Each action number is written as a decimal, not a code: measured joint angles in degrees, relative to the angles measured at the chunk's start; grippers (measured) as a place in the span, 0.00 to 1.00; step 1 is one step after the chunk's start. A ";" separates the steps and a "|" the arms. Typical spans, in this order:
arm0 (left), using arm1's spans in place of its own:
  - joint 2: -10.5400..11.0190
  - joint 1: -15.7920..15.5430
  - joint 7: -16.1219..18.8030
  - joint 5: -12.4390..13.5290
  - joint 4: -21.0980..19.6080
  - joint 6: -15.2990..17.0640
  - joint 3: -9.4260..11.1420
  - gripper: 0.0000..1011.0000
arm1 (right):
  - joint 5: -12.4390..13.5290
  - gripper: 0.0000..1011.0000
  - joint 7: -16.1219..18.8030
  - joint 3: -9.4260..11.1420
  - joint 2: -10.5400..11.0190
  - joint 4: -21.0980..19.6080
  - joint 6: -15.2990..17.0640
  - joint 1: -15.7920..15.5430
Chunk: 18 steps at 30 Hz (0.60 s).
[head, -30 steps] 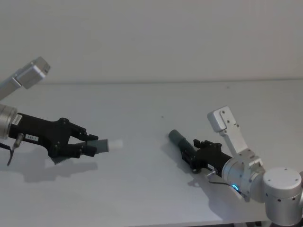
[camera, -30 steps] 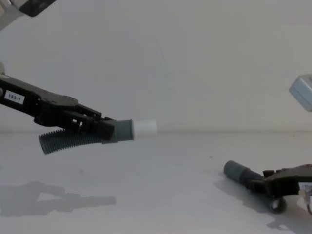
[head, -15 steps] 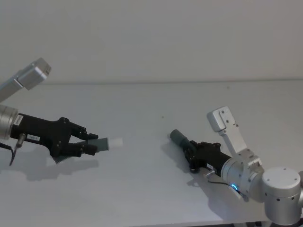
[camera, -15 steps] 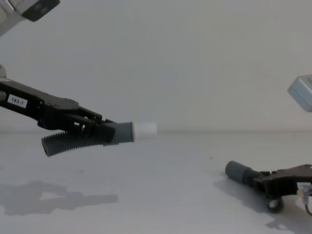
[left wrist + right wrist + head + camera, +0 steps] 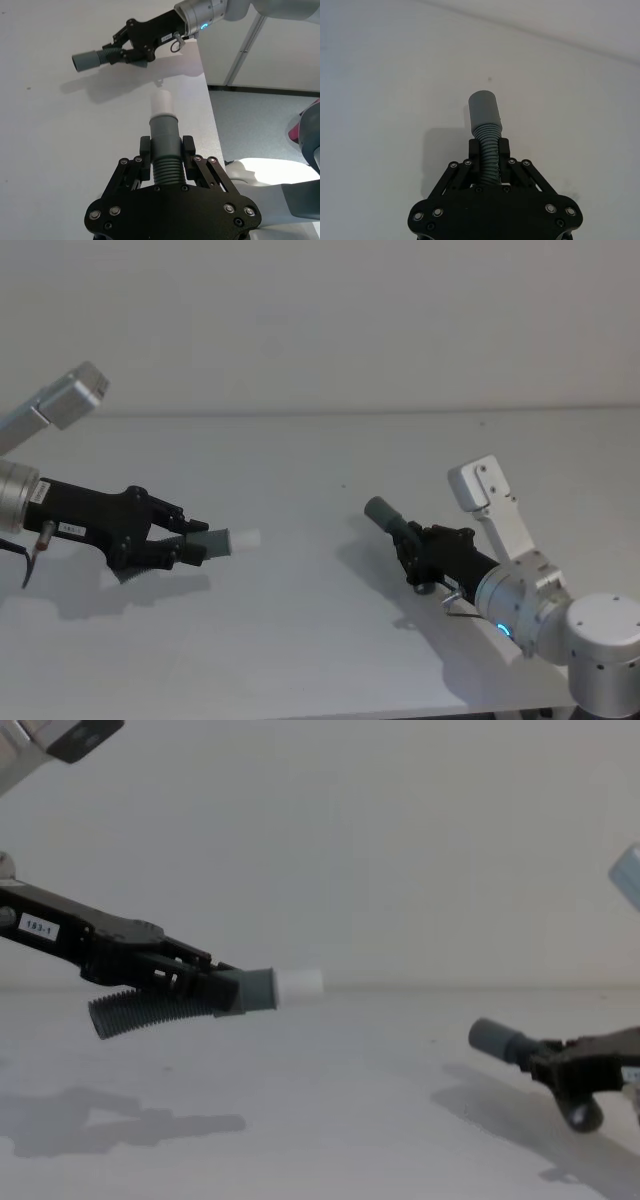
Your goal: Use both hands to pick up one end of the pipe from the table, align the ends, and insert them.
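My left gripper is shut on one pipe piece, held above the table at the left. Its grey cuff with the white plug tip points right. In the left wrist view the fingers clamp the rear of the cuff, where it meets the ribbed body. At the right, my right gripper is shut on the other pipe piece, whose plain socket cuff points up and left, clear of the table. The right wrist view shows that cuff sticking out past the fingers. A wide gap separates the two ends.
The white table runs back to a plain wall. Shadows of both arms lie on the table. In the left wrist view the table's edge drops to a grey floor with a metal leg.
My right gripper has lifted its pipe piece off the table and swung the socket end slightly up and right. The left gripper has stayed nearly still with its piece.
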 joint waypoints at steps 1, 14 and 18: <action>0.00 -0.01 0.00 -0.01 0.01 -0.04 0.01 0.34 | -0.10 0.19 0.01 0.06 0.13 -0.32 -0.36 -0.13; -0.07 -0.09 0.08 -0.05 0.12 -0.28 0.10 0.34 | -2.48 0.18 2.85 -0.13 3.53 -4.49 -8.67 -1.22; -0.08 -0.11 0.08 -0.05 0.15 -0.30 0.13 0.34 | -3.29 0.18 4.29 -0.64 4.91 -5.18 -11.73 -1.20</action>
